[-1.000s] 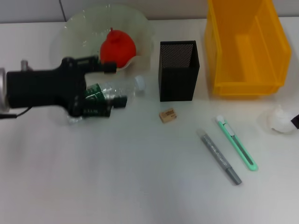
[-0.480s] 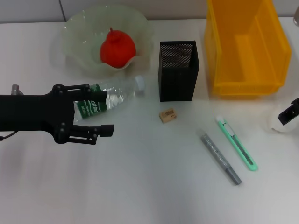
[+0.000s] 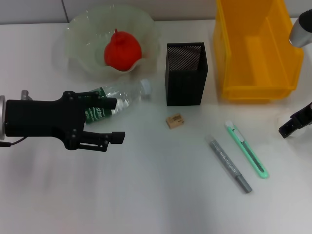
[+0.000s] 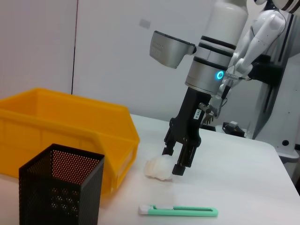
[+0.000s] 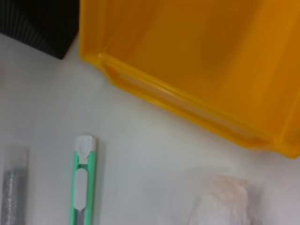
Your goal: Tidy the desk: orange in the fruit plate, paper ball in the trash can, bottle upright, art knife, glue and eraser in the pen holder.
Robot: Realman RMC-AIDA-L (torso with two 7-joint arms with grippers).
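Observation:
The orange (image 3: 123, 49) lies in the pale green fruit plate (image 3: 80, 36). A clear bottle (image 3: 119, 97) with a green label lies on its side in front of the plate. My left gripper (image 3: 111, 120) is open, with its far finger over the bottle's label. My right gripper (image 4: 174, 159) is open at the table's right edge, its fingers down at the white paper ball (image 4: 158, 168). The tan eraser (image 3: 174, 120), grey glue stick (image 3: 230, 164) and green art knife (image 3: 247, 148) lie on the table before the black mesh pen holder (image 3: 185, 80).
The yellow trash can (image 3: 256, 87) stands at the back right, just behind the paper ball (image 5: 222, 199) and beside the pen holder. The knife (image 5: 82, 187) lies between the glue and the right gripper (image 3: 292, 126).
My left gripper came down a little over the bottle, leaving it lying. My right gripper came in from the right edge and dropped onto the paper ball.

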